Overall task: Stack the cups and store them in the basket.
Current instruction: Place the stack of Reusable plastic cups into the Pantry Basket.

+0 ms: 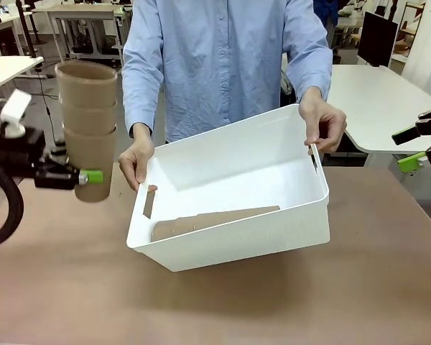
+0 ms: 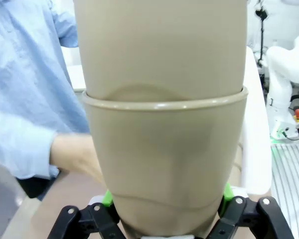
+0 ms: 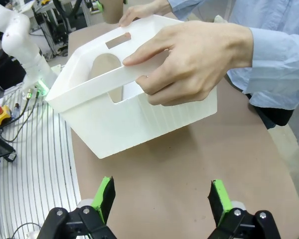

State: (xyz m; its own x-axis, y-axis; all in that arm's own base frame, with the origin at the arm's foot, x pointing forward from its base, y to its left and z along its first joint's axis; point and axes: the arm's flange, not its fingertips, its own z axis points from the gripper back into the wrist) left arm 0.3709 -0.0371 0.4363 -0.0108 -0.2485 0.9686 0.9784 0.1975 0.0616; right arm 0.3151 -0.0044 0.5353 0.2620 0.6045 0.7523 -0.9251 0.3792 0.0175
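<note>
Between the left gripper's [image 1: 86, 177] green pads, a stack of cups [image 1: 87, 129] is clamped near its base and held upright, clear of the table [image 1: 223, 309]; nested rims are seen just above the jaws in the wrist view. Beside the stack, toward the table's middle, the basket [image 1: 230, 237] is tilted with its opening facing the robot, gripped at both ends by the person's hands [image 1: 323, 122]. Well off to the other side, the right gripper [image 3: 162, 199] is held wide open and empty over bare table.
</note>
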